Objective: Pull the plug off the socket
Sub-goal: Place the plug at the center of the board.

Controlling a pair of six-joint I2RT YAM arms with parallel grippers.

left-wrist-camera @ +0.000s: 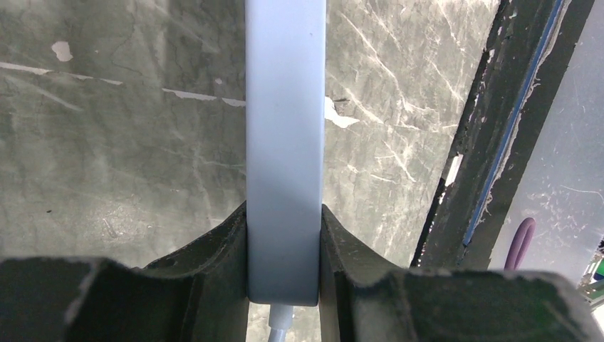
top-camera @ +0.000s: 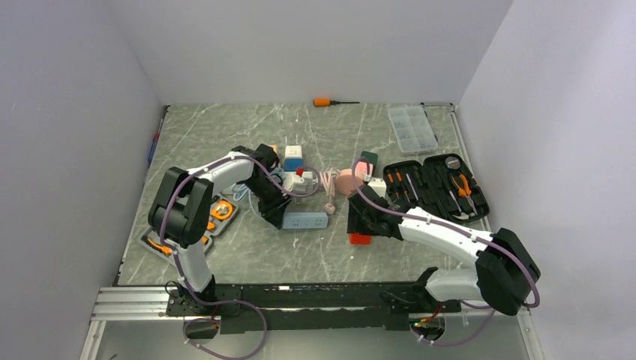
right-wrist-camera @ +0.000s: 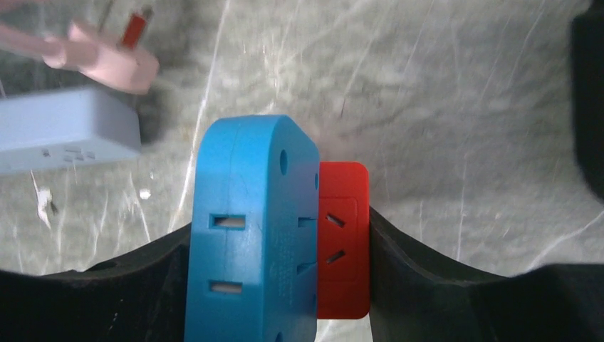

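Note:
My left gripper (left-wrist-camera: 283,271) is shut on the near end of the socket (left-wrist-camera: 285,128), a long light-blue strip seen edge-on, with its white cord leaving below the jaws. In the top view the socket (top-camera: 289,181) shows beside the left gripper (top-camera: 276,186), partly hidden by the arm. My right gripper (right-wrist-camera: 280,239) is shut on a blue and red plug block (right-wrist-camera: 249,228), held over bare table and apart from the socket. From above, only the red edge of the plug block (top-camera: 360,238) shows at the right gripper (top-camera: 361,227).
A loose pink plug (top-camera: 328,206) with a coiled cord lies between the arms. An open tool case (top-camera: 435,187) sits right, a clear box (top-camera: 412,127) and an orange screwdriver (top-camera: 330,102) at the back, orange tools (top-camera: 214,214) left.

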